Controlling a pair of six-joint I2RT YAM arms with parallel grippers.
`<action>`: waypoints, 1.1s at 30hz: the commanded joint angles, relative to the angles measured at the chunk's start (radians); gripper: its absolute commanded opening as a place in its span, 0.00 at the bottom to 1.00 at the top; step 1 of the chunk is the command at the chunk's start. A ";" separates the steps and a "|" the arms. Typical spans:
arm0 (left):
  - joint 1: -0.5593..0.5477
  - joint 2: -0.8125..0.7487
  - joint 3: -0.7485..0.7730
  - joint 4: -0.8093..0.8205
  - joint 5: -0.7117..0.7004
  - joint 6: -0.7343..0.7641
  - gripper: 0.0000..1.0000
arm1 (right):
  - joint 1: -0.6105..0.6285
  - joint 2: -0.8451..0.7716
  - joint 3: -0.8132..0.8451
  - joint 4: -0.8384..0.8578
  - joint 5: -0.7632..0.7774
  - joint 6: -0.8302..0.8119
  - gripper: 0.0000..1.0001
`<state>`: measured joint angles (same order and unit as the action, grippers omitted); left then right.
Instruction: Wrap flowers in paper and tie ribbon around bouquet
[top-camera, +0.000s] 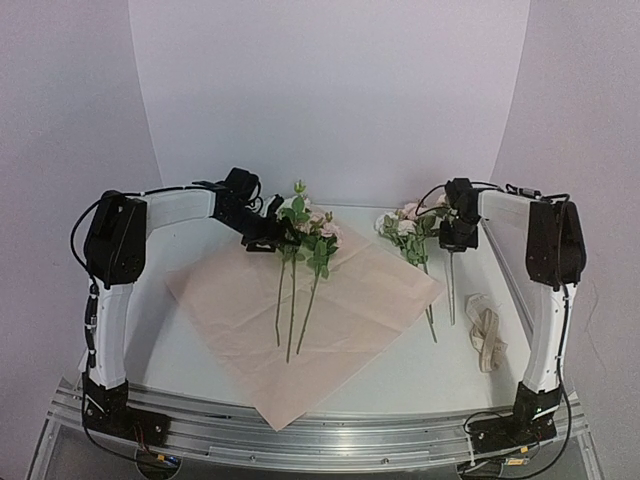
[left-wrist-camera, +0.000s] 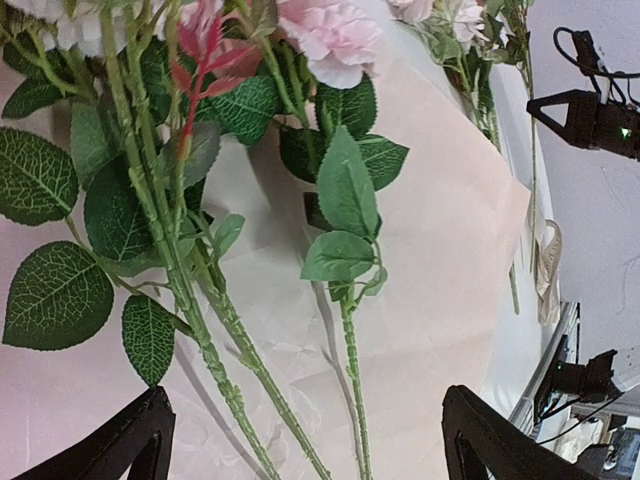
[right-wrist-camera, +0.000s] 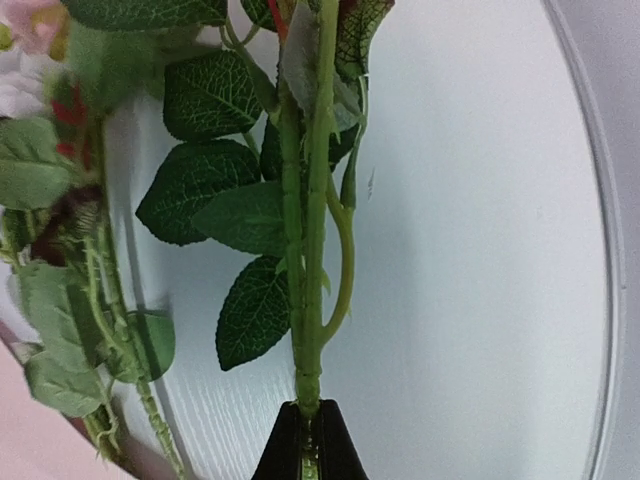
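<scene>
top view: several flowers (top-camera: 298, 262) lie on the paper (top-camera: 370, 300), blooms toward the far side and stems toward the near corner. the left end effector (top-camera: 268, 238) hovers at their leafy heads with its fingers spread, holding nothing. the right end effector (top-camera: 453, 248) is closed on a single stem (top-camera: 452, 290) beside a loose cluster (top-camera: 408, 228) at the paper's right corner. the step in hand seems to be bringing this stem across to the others. it would best land parallel to them, with blooms level, so the sheet can fold around one tidy bunch. the ribbon (top-camera: 487, 338) lies heaped on the bench (top-camera: 200, 350) to the right, clear of that path.

left wrist view: the fingers (left-wrist-camera: 140, 440) stand wide apart over green stems and pink sheet. they sit right where the new stem should go, so this arm is in the way.

right wrist view: the fingers pinch the stem high up, with leaves fanning out beyond. i cannot tell whether it is off the bench. the neighbouring leaves crowd close and could snag or be dragged along, so a straight lift before moving sideways seems wise.
</scene>
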<state>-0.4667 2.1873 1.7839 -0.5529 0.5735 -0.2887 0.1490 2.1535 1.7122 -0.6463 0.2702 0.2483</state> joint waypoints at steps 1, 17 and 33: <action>-0.004 -0.080 0.092 -0.014 0.055 0.088 0.92 | 0.018 -0.216 0.082 -0.015 0.126 -0.078 0.00; 0.113 -0.158 0.078 -0.033 0.032 0.155 0.93 | 0.548 0.080 0.450 0.121 -0.351 0.498 0.00; 0.126 -0.197 -0.008 -0.035 0.056 0.189 0.93 | 0.422 -0.068 0.212 0.095 -0.097 0.301 0.63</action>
<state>-0.3443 2.0524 1.7714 -0.5865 0.6172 -0.1236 0.6819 2.3462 2.0413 -0.5385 0.0406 0.6666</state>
